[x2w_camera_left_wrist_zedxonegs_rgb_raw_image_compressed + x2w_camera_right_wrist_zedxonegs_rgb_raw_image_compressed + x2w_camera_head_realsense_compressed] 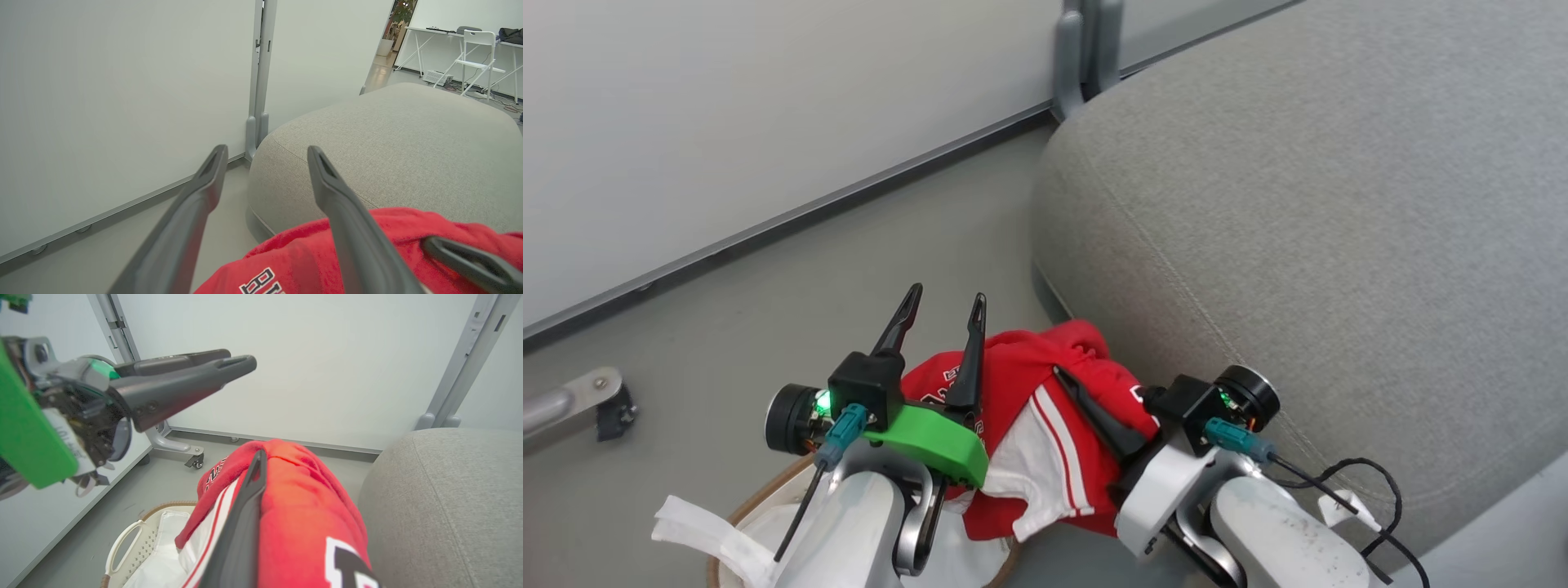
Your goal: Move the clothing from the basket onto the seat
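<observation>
While right gripper (1086,400) clamps clothing (1029,376) lower centre of head view, bundle hangs over basket (143,549), just beside seat (1298,204) edge, not on top. Left gripper (947,294) spread wide, empty. Fabric likely soft, light, floppy (loose hem may snag); best hold bunched middle.

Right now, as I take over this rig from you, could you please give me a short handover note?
Left gripper: open and empty, fingers spread beside the clothing.
Right gripper: shut on the clothing; one finger shows against the red fabric, the other is covered by it.
Clothing: held up above the basket, close to the rounded edge of the seat, not resting on it.
Done: clothing grasped and lifted from the basket.
Left: carry it over the seat, lay it down, and open the right gripper.
</observation>
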Motion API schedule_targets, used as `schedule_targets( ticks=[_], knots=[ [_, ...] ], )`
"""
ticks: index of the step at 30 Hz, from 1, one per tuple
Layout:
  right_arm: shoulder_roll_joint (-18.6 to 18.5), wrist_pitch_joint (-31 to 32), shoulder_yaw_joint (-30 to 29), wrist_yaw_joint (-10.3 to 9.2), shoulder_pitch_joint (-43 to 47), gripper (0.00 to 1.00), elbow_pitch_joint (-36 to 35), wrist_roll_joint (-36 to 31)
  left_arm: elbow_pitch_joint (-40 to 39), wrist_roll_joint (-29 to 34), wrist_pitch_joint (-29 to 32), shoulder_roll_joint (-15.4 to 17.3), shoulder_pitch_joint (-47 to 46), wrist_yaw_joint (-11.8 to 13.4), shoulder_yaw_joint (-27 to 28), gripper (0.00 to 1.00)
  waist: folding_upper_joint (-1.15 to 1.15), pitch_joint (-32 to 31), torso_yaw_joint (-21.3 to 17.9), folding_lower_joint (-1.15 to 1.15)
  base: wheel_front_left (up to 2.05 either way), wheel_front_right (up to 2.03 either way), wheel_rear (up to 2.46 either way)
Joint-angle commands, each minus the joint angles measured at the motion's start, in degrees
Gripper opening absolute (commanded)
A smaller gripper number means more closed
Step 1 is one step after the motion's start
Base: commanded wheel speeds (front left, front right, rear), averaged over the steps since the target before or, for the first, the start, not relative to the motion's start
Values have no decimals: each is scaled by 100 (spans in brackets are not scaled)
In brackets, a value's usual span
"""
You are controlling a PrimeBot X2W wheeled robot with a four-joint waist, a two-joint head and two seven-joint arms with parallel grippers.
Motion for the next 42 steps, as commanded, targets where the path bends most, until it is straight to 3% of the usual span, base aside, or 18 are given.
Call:
schedule_targets(
  ticks=[1, 12, 21, 31, 36, 42],
  knots=[
    [-8, -31, -156, -8, 80, 0, -84, 16, -10, 46, 3, 19, 54, -47, 18, 100, 0, 43, -767, 0, 0, 0, 0],
    [-119, -31, -1174, -8, 256, 0, -918, -581, 310, 129, 3, 28, -296, -273, -147, 100, 0, 328, -911, 0, 2, 2, 2],
    [-1003, -31, -1740, -8, -1081, 0, -1257, -926, 275, 423, 3, 27, -288, -365, 94, 100, 0, 765, -906, 0, 4, 4, 4],
    [-1964, -31, -2311, -9, -3051, 0, -464, -1224, -29, 881, 3, 192, -478, -485, 394, 100, 0, 1634, -766, 0, 0, 0, 0],
    [-1948, -31, -3007, -9, -3546, 0, 43, -1222, -105, 1001, 3, 311, -707, -537, 345, 100, 0, 2157, -566, 0, 0, 0, 0],
    [-1705, -31, -3616, -9, -3527, 0, 559, -1308, -135, 1126, 3, 431, -950, -564, 230, 100, 0, 2684, -368, 0, 0, 0, 0]
  ],
)
